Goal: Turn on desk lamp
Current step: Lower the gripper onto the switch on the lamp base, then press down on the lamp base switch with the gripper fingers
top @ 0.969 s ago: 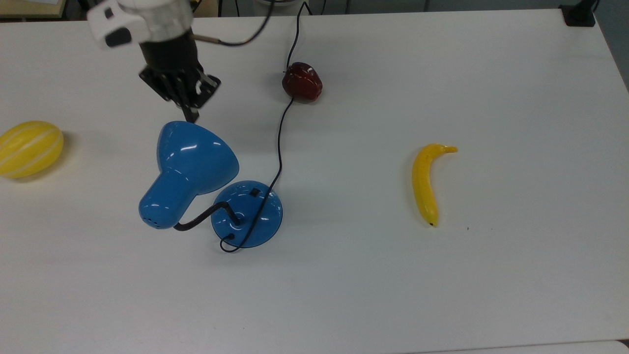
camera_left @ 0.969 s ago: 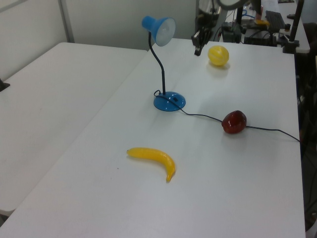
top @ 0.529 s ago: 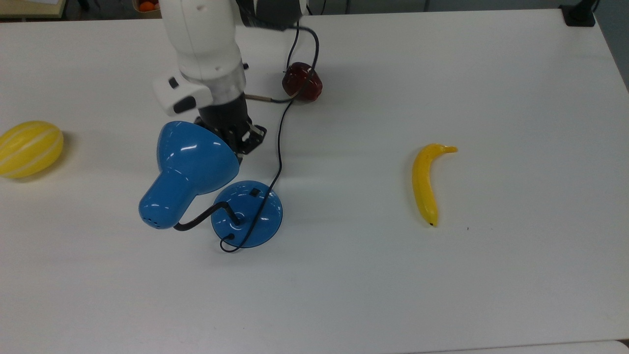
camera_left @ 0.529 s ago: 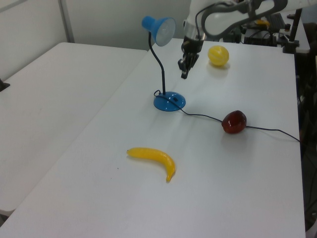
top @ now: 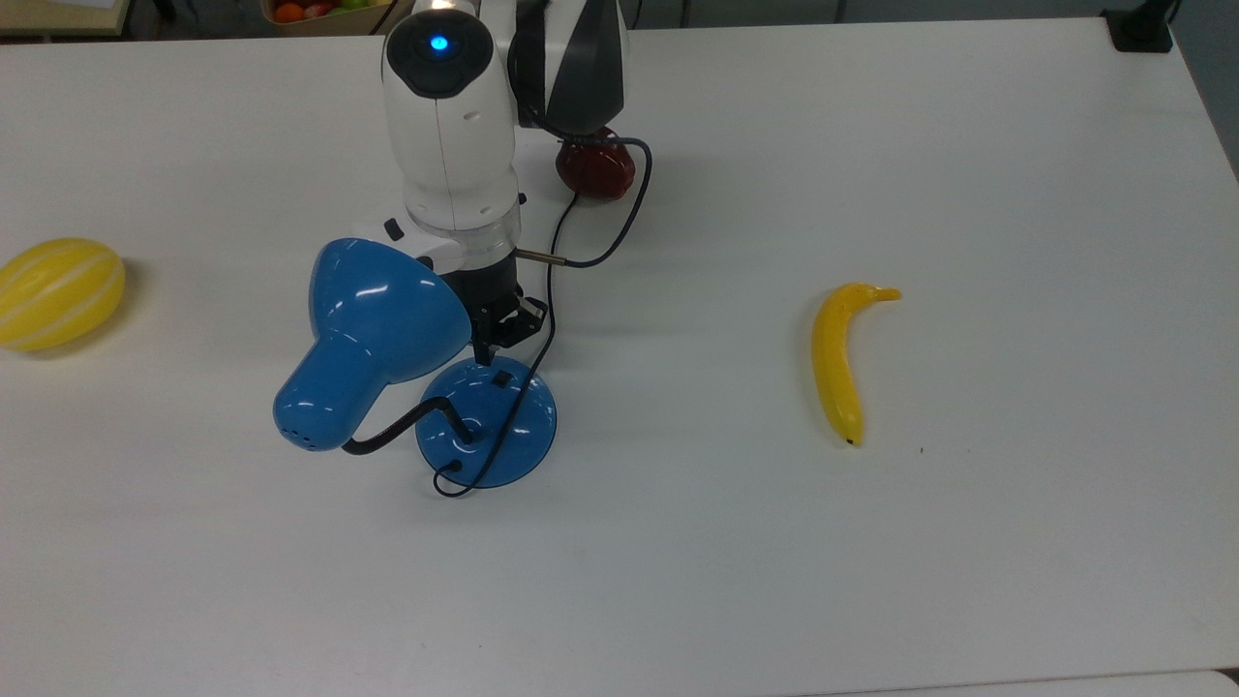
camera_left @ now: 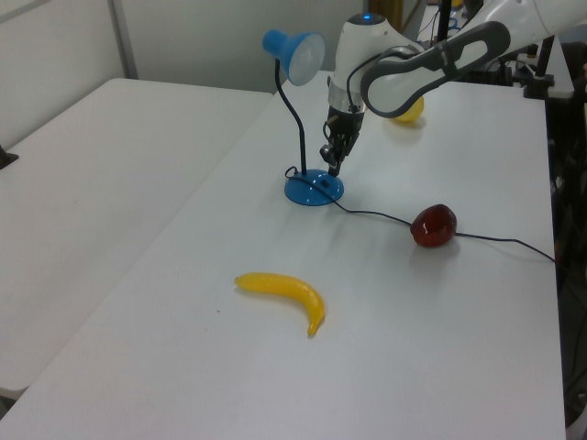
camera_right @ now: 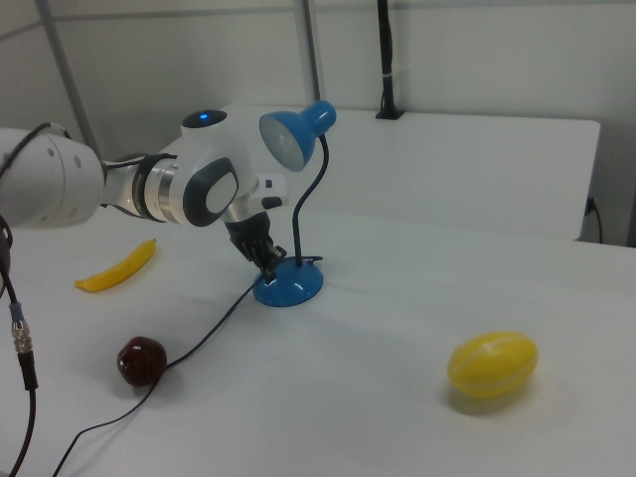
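Standing on the table [top: 871,581], the lamp [top: 387,348] is near the centre. You see the gripper [top: 489,360] just above its base [camera_left: 314,189], beside the switch [top: 501,378]; fingers look pressed together. The cord [top: 550,290] passes an apple [camera_left: 433,225].

hand [camera_right: 268,260] low over blue desk lamp [camera_right: 288,285] base, yellow melon [camera_right: 492,364] nearby

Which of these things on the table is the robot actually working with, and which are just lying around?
Part of the job:
- lamp, with the switch on its base
- gripper, right above the switch

Just lying about:
- banana
- melon
- apple, which lies by the lamp's cord
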